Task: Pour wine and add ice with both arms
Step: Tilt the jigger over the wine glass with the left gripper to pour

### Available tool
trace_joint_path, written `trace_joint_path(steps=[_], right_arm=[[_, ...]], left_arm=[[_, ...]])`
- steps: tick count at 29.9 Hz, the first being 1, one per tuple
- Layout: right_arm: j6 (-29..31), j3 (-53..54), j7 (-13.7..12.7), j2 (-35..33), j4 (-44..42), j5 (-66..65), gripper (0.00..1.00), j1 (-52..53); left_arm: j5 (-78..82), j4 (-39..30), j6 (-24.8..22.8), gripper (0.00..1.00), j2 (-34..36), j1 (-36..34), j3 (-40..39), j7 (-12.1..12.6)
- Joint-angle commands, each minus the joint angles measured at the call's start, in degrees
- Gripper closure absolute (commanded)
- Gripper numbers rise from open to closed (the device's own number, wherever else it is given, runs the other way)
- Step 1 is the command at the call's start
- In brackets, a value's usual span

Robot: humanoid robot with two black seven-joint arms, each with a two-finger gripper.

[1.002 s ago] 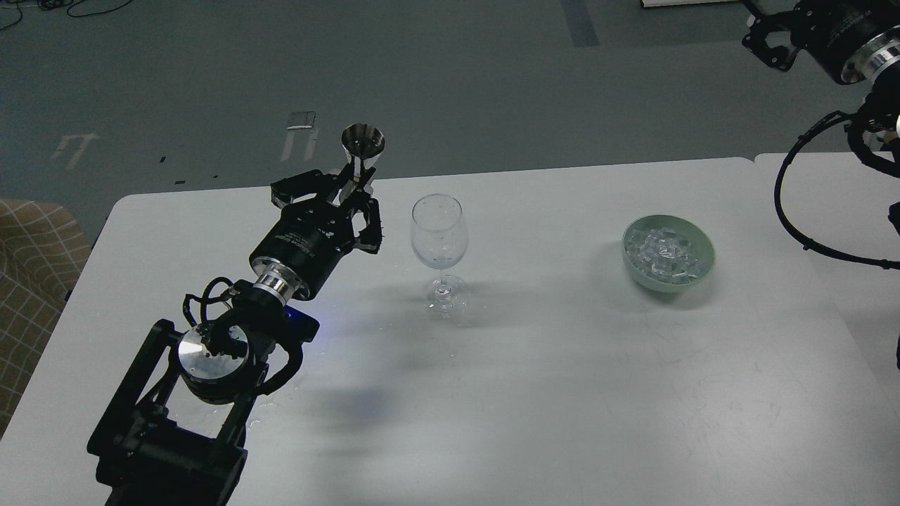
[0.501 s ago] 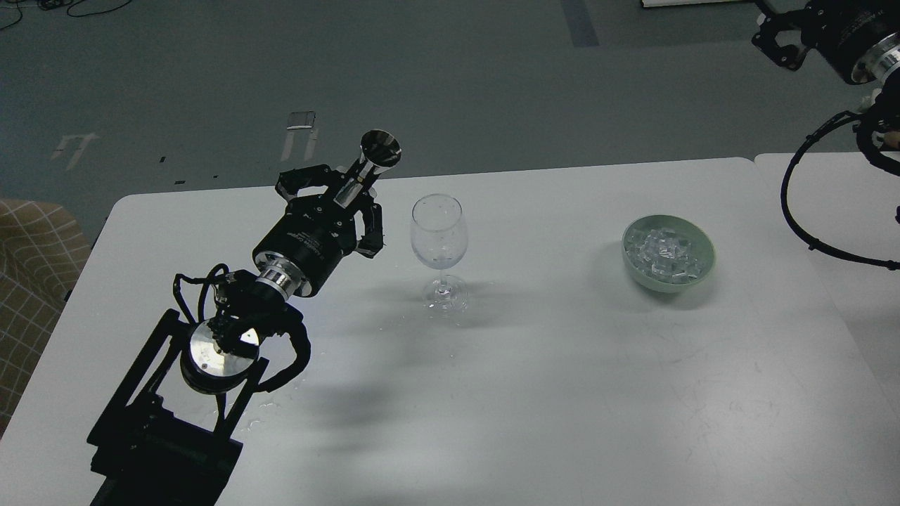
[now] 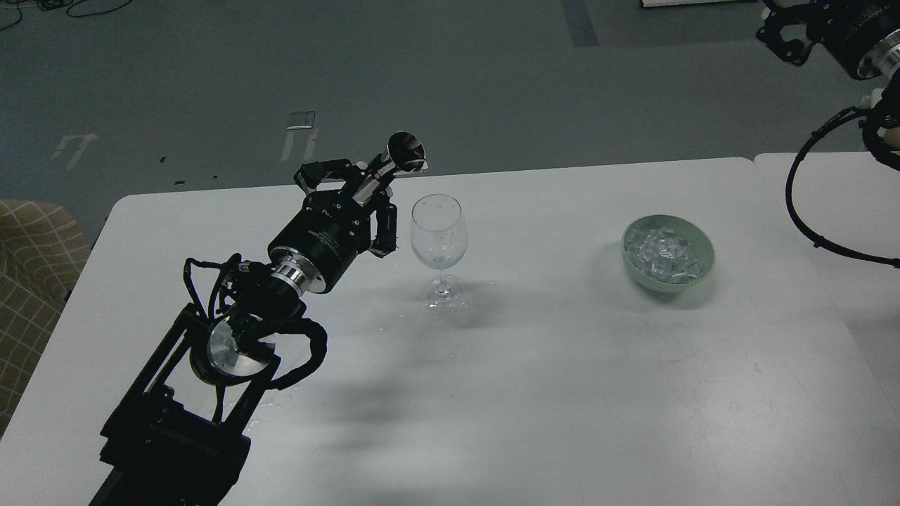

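Observation:
My left gripper [image 3: 369, 190] is shut on a shiny metal measuring cup [image 3: 403, 153]. It holds the cup tilted toward the rim of a clear wine glass [image 3: 439, 232], just up and left of it. The glass stands upright on the white table [image 3: 534, 365]. I cannot make out any wine in it. A pale green bowl [image 3: 669, 253] of ice cubes [image 3: 663, 251] sits to the right. My right gripper [image 3: 780, 28] is high at the top right corner, above the floor, far from the bowl. Its fingers are dark and cannot be told apart.
Small wet spots lie on the table around the glass's foot and near my left arm. A second white table [image 3: 830, 211] adjoins on the right. A tan checked seat [image 3: 35, 267] is at the left edge.
My left gripper has moved right toward the glass and tilted the metal cup over toward its rim. My right arm has drifted slightly up and to the right.

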Motion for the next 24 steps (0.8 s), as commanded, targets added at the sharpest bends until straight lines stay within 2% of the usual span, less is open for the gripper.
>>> trace_joint_path(steps=[1, 8, 15, 19, 24], right_arm=[[0.0, 0.05, 0.01, -0.07, 0.0, 0.0, 0.0, 0.0], [0.0, -0.03, 0.01, -0.15, 0.09, 0.09, 0.0, 0.0], [0.0, 0.05, 0.01, -0.24, 0.09, 0.08, 0.0, -0.26], [0.0, 0.41, 0.01, -0.15, 0.09, 0.08, 0.0, -0.35], [0.0, 0.41, 0.01, -0.15, 0.09, 0.09, 0.0, -0.35]], left_arm=[[3.81, 0.11, -0.24, 0.95, 0.08, -0.08, 1.48, 0.12], [5.66, 1.08, -1.38, 0.95, 0.26, -0.17, 1.84, 0.04], [7.5, 3.54, -3.23, 0.95, 3.6, -1.57, 1.84, -0.31], [10.93, 4.85, -6.12, 0.95, 3.69, -1.66, 1.84, -0.23], [12.6, 4.77, -7.53, 0.95, 3.87, -1.48, 1.93, -0.14]])
